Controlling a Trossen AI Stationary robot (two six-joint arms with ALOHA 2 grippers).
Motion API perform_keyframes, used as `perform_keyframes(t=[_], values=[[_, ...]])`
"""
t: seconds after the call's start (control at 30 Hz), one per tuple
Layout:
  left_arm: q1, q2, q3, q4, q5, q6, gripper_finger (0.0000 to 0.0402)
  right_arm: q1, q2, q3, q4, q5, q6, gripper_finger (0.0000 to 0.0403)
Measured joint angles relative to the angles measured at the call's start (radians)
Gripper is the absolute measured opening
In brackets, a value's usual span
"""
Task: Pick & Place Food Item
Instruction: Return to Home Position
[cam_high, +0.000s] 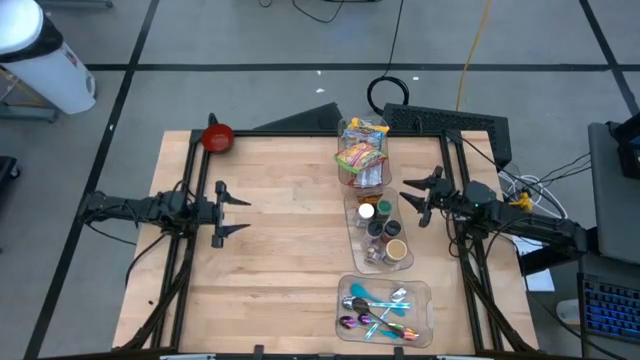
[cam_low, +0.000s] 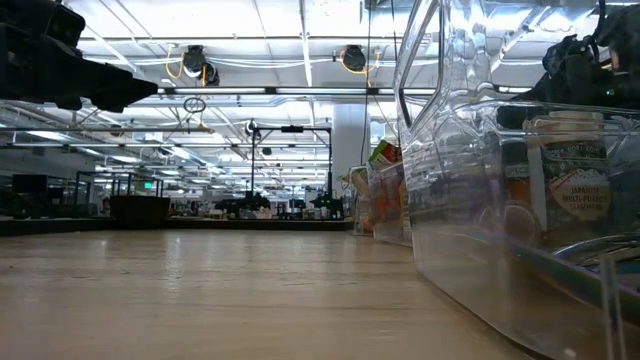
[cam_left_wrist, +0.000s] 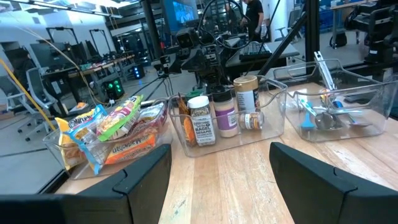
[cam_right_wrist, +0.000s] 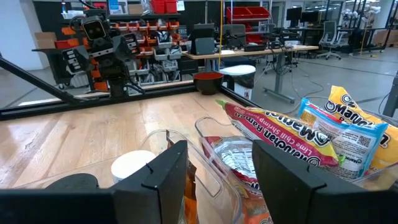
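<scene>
Clear plastic bins, three in a row, sit on the tabletop (cam_high: 280, 290): a snack bin (cam_high: 341, 150), a jar bin (cam_high: 351, 228) and a spoon bin (cam_high: 422, 294) holding a tangle of spoons (cam_high: 378, 310), blue, purple and dark among them, too jumbled to count. One red bowl (cam_high: 218, 137) sits at a corner. The right pincer (cam_high: 405, 195) hangs partly open and empty just beside the jar bin, with the spoon bin near; the left pincer (cam_high: 246, 215), open wider and empty, faces them from well apart.

A red bowl (cam_high: 217, 137) is set on the wooden table (cam_high: 280, 290), near the left claw (cam_high: 248, 215) and well apart from the right claw (cam_high: 405, 195). A black keyboard (cam_high: 450, 122) is laid off the table, well apart from the right claw, and a yellow cable (cam_high: 474, 50) is seen on the floor beyond it.
</scene>
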Motion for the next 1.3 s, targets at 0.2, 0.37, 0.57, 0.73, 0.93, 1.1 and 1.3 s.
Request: perform_keyframes(t=[0.2,0.37,0.57,0.73,0.93,1.1,1.3], values=[[0.000,0.000,0.000,0.000,0.000,0.000,0.0274,0.000,0.000,0.000,0.000,0.000,0.000,0.0177],[0.000,0.000,0.001,0.000,0.000,0.000,0.0273,0.000,0.000,0.000,0.000,0.000,0.000,0.0172],[0.000,0.000,0.001,0.000,0.000,0.000,0.0273,0.000,0.000,0.000,0.000,0.000,0.000,0.0176],[0.000,0.000,0.001,0.000,0.000,0.000,0.0273,0.000,0.000,0.000,0.000,0.000,0.000,0.0177],[0.000,0.000,0.001,0.000,0.001,0.000,0.0273,0.000,0.000,0.000,0.000,0.000,0.000,0.0172],[0.000,0.000,0.001,0.000,0.001,0.000,0.0273,0.000,0.000,0.000,0.000,0.000,0.000,0.0177],[0.000,0.000,0.002,0.000,0.001,0.000,0.0273,0.000,0.000,0.000,0.000,0.000,0.000,0.0174]])
